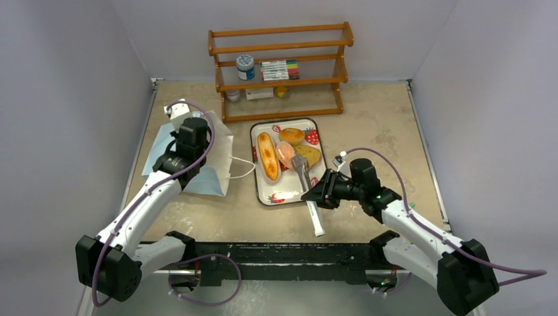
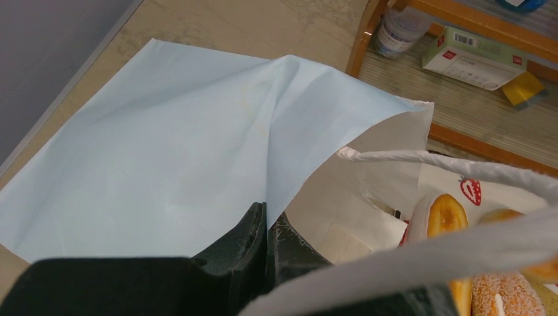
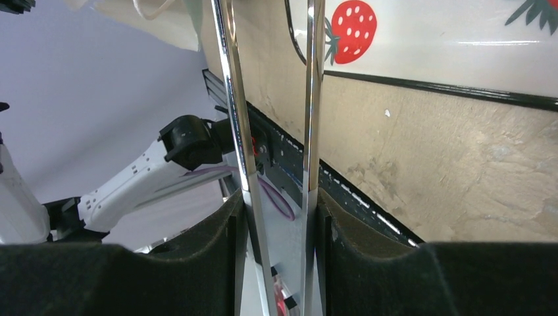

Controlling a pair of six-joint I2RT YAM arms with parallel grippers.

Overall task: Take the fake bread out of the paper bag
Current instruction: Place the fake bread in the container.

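Note:
The light blue paper bag (image 1: 220, 155) is held up open at the left of the table, its white inside (image 2: 355, 191) and cord handle (image 2: 428, 158) facing the tray. My left gripper (image 2: 266, 217) is shut on the bag's upper edge. The fake bread lies on the strawberry-print tray (image 1: 260, 197): a long golden loaf (image 1: 267, 156), a pinkish oval (image 1: 285, 155), a bun (image 1: 291, 135) and a brown piece (image 1: 309, 155). My right gripper (image 3: 276, 210) is shut on metal tongs (image 1: 304, 174). Their tips rest by the pinkish oval.
A wooden shelf (image 1: 279, 72) stands at the back with a jar (image 1: 245, 66), markers (image 1: 279, 69) and a small box (image 2: 470, 56). Grey walls close in the table on the left, right and back.

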